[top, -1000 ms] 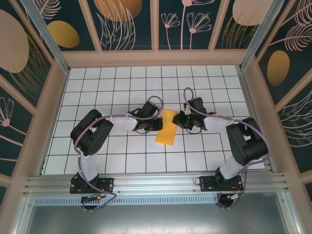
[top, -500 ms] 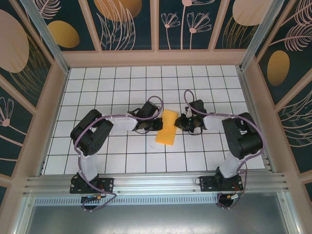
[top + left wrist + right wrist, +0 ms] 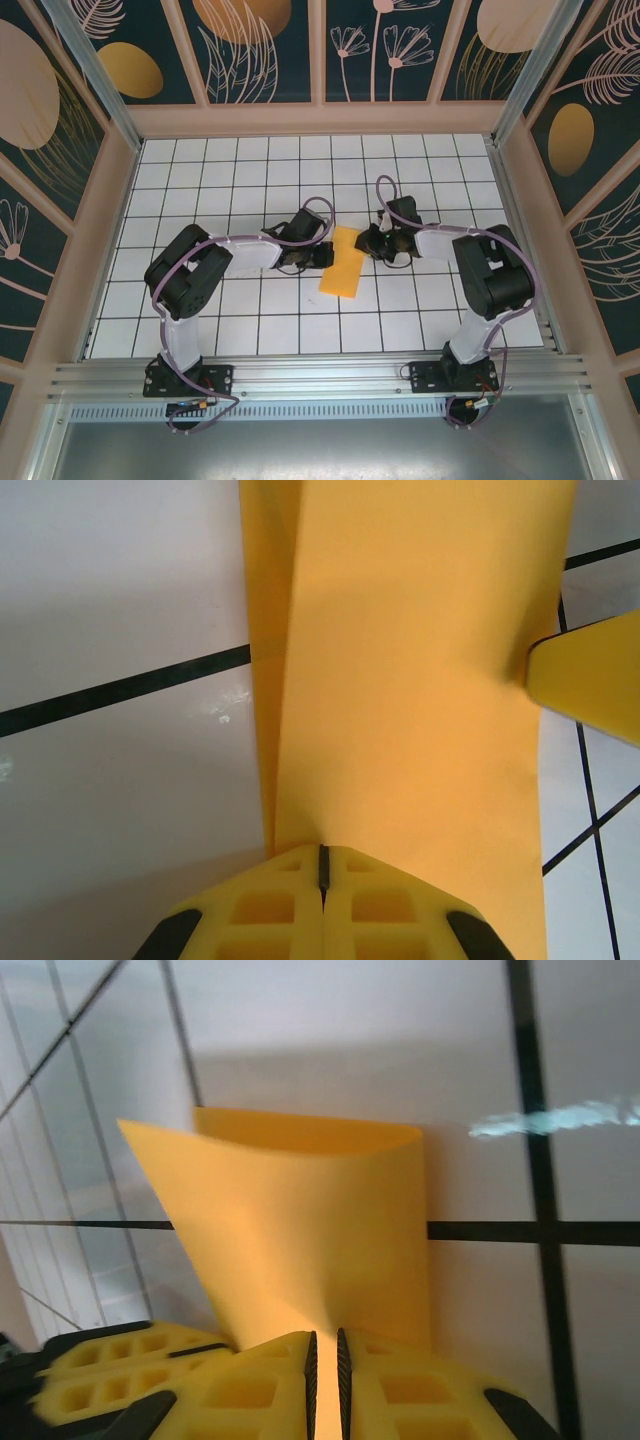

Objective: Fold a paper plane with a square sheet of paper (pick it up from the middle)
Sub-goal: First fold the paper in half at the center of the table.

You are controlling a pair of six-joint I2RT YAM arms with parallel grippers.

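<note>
Your left end effector (image 3: 322, 865) has its two yellow fingers pressed together with no gap between them. The sheet of paper (image 3: 400, 660) runs straight into that seam, so it is clamped on the paper's edge. Ahead of those fingertips the orange-yellow paper stretches away as a folded band, with one layer lapped over another along a long crease on its left side.

Your right end effector (image 3: 325, 1345) has its fingers nearly together, with only a thin slit between them. Orange paper shows inside that slit, but it is not clamped on the sheet. Beyond its fingertips the paper rises off the worktop (image 3: 250, 180) as a doubled sheet, and its far end curls into a narrow open loop.

In the left wrist view, a yellow finger (image 3: 590, 675) of the right end effector touches the paper's right edge, ahead and to the right of the left fingertips.

From above, the sheet lies between the two end effectors as a slanted oblong. Both of them meet it at its far half, while its near half reaches back toward the arm bases and lies on the white worktop with black grid lines (image 3: 300, 205).
</note>
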